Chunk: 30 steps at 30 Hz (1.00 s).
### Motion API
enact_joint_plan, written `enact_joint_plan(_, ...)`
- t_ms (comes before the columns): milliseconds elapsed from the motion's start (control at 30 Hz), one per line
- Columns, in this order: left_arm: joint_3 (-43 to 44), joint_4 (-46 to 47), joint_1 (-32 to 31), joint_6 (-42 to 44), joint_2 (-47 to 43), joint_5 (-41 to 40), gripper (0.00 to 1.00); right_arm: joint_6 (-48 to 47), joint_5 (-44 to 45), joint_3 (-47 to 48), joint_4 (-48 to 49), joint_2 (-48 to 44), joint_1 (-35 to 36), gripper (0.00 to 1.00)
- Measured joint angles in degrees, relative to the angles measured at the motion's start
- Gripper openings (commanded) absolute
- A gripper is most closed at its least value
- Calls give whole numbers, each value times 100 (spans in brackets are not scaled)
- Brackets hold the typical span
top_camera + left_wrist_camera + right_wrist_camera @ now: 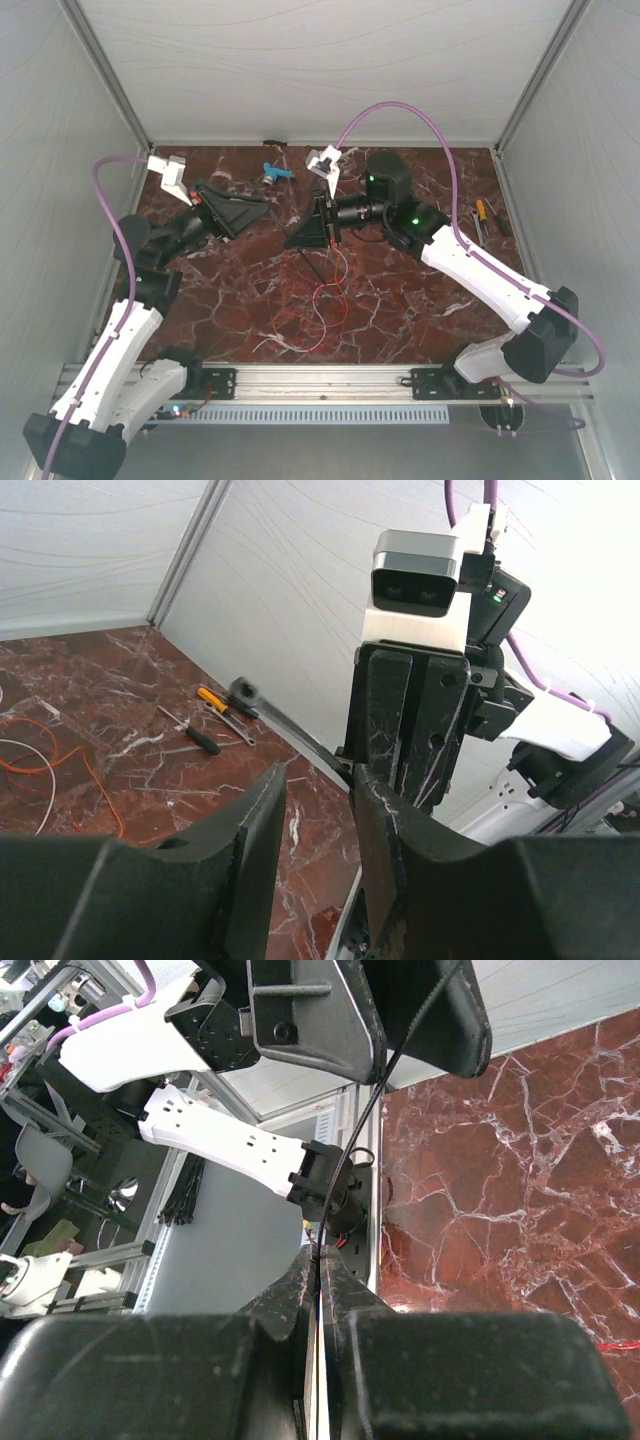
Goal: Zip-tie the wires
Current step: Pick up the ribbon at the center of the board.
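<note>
Right gripper (321, 1257) clamps a black zip tie (368, 1100); left gripper (318, 785) stands part-open, gripping nothing visible; wires (322, 300) lie loose, untied

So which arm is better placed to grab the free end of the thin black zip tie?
Probably left: the left gripper is open and faces the thin black zip tie, while the right gripper is shut on it.

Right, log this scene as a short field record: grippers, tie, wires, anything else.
left gripper: open, nothing gripped
right gripper: shut on zip tie
wires: loose on table, not bundled
hand tools: at the table's right edge
</note>
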Motion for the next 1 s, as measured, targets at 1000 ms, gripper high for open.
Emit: enact_joint_plan(1000,-168,935,-2,-951,-9,-190,1,31,-46,-120,48,11,-2,0)
